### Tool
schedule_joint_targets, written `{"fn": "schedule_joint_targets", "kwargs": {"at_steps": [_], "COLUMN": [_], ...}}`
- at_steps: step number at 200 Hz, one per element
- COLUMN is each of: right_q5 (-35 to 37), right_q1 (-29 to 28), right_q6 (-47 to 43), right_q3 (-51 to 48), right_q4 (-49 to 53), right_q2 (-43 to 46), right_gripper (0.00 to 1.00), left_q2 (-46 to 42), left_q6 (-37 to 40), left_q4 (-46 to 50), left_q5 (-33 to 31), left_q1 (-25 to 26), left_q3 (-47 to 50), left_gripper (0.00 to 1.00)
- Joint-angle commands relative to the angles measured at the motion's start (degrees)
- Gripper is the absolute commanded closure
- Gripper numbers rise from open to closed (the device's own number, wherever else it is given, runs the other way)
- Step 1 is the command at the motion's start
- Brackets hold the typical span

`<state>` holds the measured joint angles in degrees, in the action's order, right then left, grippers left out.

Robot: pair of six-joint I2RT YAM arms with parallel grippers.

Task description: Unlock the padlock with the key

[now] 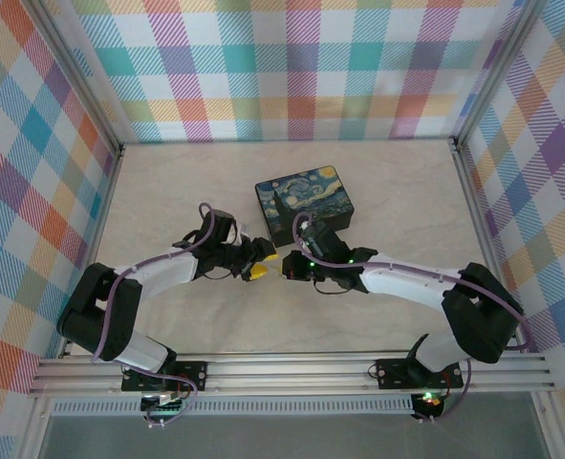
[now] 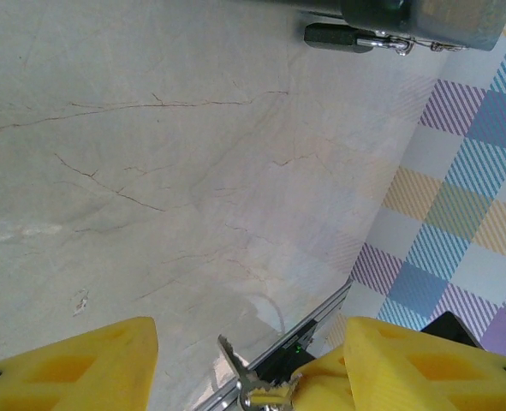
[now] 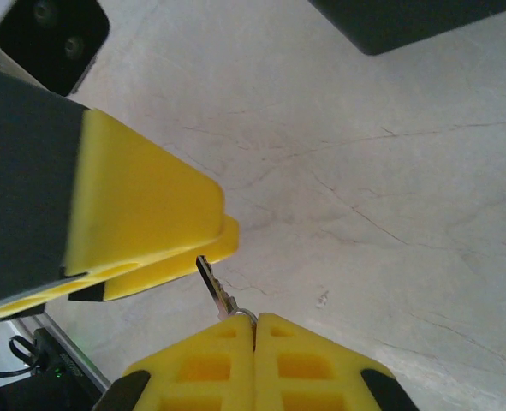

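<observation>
Two grippers (image 1: 265,265) (image 1: 285,271) — nose-to-nose, angled inward.

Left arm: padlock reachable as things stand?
Probably yes: left end effector is open, bare table lies between it and the padlock by the box; the key sits near its fingers.

You've got pale marble-look tabletop (image 1: 406,191), thin dark veins across it. Dark box (image 1: 305,199) with starry-night lid sits on it, back of centre. Small dark padlock (image 2: 331,37) just beside box, silvery shackle toward it.
</observation>
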<state>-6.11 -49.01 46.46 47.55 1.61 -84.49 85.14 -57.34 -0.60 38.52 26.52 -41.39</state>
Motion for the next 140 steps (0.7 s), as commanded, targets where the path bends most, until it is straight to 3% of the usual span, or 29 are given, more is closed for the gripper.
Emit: {"fn": "schedule_joint_targets", "kwargs": {"at_steps": [1, 140], "right_q5": [-1.60, -2.42], "right_q1": [0.41, 0.76], "right_q6": [1.26, 3.63], "right_q3": [1.89, 3.02], "right_q4": [-1.94, -4.29], "right_q2": [-1.02, -4.12], "right_gripper": [1.00, 1.00], "left_q2": [-0.39, -2.58], "left_q6": [-1.45, -1.62], "left_q4": [-2.19, -0.10], "left_q5": [1.02, 0.50], "left_q1": [0.62, -0.05], "left_q3": [0.78, 1.04], "left_gripper": [0.42, 0.62]}}
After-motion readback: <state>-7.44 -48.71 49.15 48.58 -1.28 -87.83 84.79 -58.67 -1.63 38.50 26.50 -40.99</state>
